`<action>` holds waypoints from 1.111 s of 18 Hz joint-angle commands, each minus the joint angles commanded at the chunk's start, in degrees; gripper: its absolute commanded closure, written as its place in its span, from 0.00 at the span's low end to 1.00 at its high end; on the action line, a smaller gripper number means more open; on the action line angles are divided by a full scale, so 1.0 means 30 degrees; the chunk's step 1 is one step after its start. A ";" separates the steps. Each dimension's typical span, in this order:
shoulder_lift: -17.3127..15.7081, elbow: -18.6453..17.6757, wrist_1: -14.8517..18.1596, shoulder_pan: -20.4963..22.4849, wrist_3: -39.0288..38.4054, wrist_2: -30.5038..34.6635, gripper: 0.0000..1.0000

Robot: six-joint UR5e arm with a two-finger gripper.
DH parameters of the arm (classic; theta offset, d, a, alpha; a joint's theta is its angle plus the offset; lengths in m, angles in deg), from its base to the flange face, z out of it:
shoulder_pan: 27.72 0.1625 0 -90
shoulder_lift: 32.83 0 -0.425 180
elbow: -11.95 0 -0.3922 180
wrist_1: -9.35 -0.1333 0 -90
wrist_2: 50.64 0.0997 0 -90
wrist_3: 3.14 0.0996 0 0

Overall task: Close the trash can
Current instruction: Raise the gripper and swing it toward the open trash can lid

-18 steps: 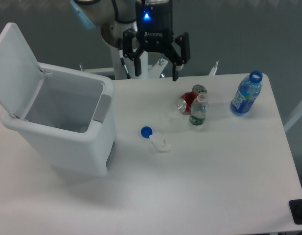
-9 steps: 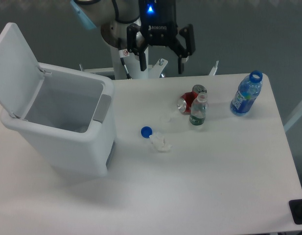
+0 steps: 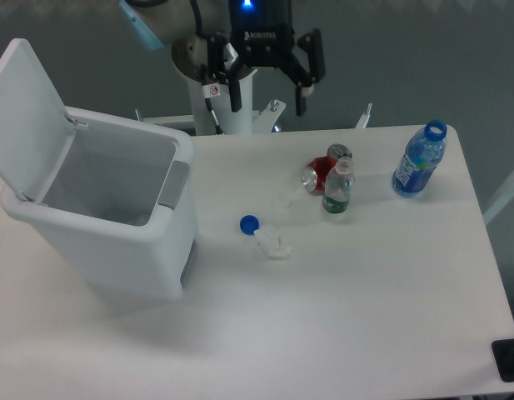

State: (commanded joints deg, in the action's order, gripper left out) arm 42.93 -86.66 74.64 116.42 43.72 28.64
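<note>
The trash can [image 3: 115, 225] is a big white bin on the left side of the table, with a grey tab on its right rim. Its flat lid [image 3: 27, 112] stands swung up and back on the hinge, so the can is open and its inside shows. My gripper [image 3: 267, 98] hangs high over the table's far edge, to the right of the can and well apart from it. The two black fingers are spread wide and hold nothing.
A blue cap [image 3: 249, 223] and a crumpled white wrapper [image 3: 273, 243] lie mid-table. A red can [image 3: 321, 173] lies beside a small clear bottle [image 3: 337, 188]. An uncapped blue bottle [image 3: 419, 161] stands at the far right. The arm's white base column [image 3: 223, 108] stands behind the table.
The gripper has risen and shifted a little left over the last second, staying open. Nothing on the table has moved.
</note>
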 joint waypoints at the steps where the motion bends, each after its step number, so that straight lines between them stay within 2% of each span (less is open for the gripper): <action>1: -0.0088 0.0000 0.0236 -0.0116 -0.0437 -0.0029 0.00; 6: -0.0148 0.0321 0.0062 -0.0411 -0.4421 -0.1139 0.00; 14: -0.0909 0.0615 0.0091 -0.0527 -0.7059 -0.3922 0.00; 20: -0.1173 0.0674 0.0062 -0.1171 -0.8907 -0.4950 0.00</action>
State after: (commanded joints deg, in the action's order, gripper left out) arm 39.41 -84.64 74.83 112.91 17.00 13.79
